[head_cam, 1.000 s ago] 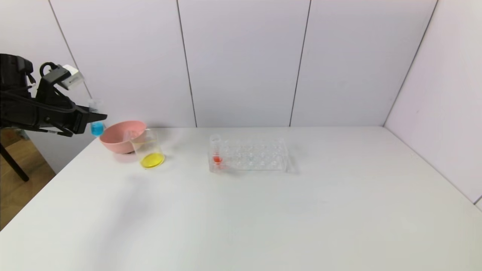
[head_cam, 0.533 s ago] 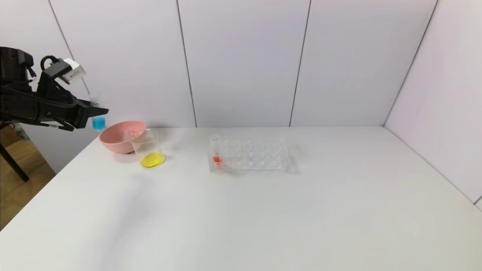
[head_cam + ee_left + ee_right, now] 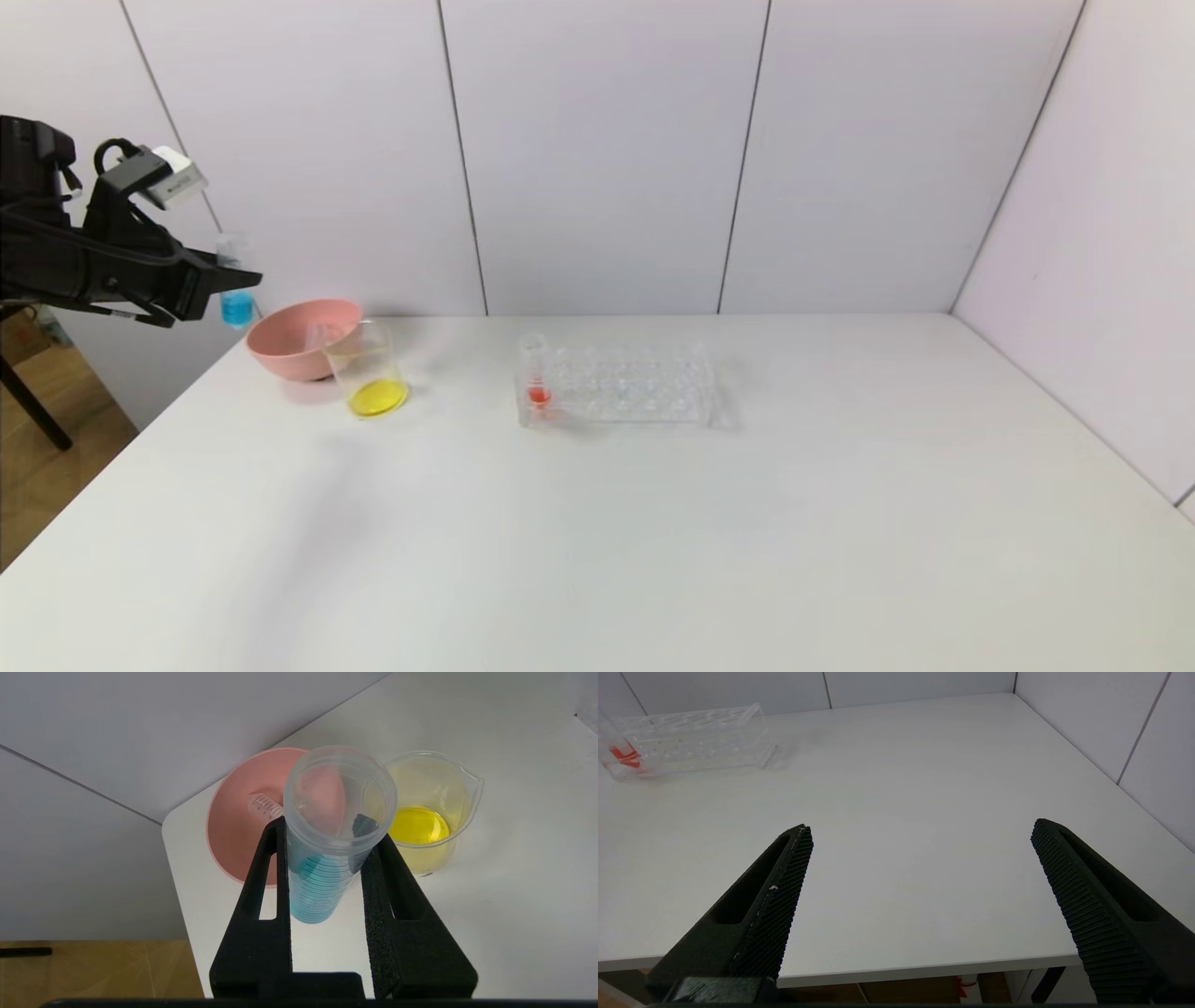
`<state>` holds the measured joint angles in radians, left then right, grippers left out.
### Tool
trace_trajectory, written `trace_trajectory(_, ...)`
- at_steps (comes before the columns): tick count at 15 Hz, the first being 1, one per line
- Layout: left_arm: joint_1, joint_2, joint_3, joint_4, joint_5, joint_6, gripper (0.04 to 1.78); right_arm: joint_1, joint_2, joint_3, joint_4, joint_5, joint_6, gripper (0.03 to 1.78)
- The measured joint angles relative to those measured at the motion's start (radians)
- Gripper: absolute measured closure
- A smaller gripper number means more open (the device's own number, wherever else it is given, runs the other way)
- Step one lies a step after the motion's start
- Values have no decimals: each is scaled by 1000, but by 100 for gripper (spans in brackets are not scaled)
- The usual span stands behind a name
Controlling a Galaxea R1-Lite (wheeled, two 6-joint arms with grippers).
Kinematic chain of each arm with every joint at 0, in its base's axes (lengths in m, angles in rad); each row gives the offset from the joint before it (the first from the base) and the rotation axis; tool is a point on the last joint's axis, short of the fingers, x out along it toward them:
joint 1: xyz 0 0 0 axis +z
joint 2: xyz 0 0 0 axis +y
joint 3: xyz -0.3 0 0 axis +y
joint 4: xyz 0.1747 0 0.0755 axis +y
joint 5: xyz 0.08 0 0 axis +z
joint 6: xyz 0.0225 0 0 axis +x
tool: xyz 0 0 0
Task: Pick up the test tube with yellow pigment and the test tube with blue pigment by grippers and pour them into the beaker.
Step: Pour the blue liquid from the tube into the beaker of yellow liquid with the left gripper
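Note:
My left gripper (image 3: 233, 278) hangs in the air off the table's far left corner, shut on the test tube with blue pigment (image 3: 237, 303). The tube (image 3: 317, 891) stands upright between the black fingers (image 3: 275, 868), blue liquid in its lower part. To its right, on the table, the beaker (image 3: 369, 369) holds yellow liquid at its bottom (image 3: 418, 826). The test tube with yellow pigment lies emptied in a pink bowl. My right gripper (image 3: 920, 830) is open over the table's near edge, with nothing between its fingers.
The pink bowl (image 3: 299, 336) stands just behind the beaker, with that clear graduated tube (image 3: 265, 807) lying in it. The clear tube rack (image 3: 616, 383) sits mid-table with a red-orange tube (image 3: 537, 373) at its left end.
My left gripper has risen a little with the blue tube. Nothing on the table has moved.

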<state>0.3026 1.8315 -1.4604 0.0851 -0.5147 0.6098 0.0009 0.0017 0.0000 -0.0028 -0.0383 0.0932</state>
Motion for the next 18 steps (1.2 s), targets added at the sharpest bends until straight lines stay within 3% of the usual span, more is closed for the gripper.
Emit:
trace_trajectory(6, -11, 27, -30, 57, 16, 29, 136, 0, 0, 0, 0, 0, 0, 10)
trace_trajectory(11, -47, 65, -163, 249, 196, 129, 136, 0, 0, 0, 0, 0, 0, 10)
trace_trajectory(18, -122, 172, -452, 552, 258, 219, 136, 0, 0, 0, 0, 0, 0, 10)
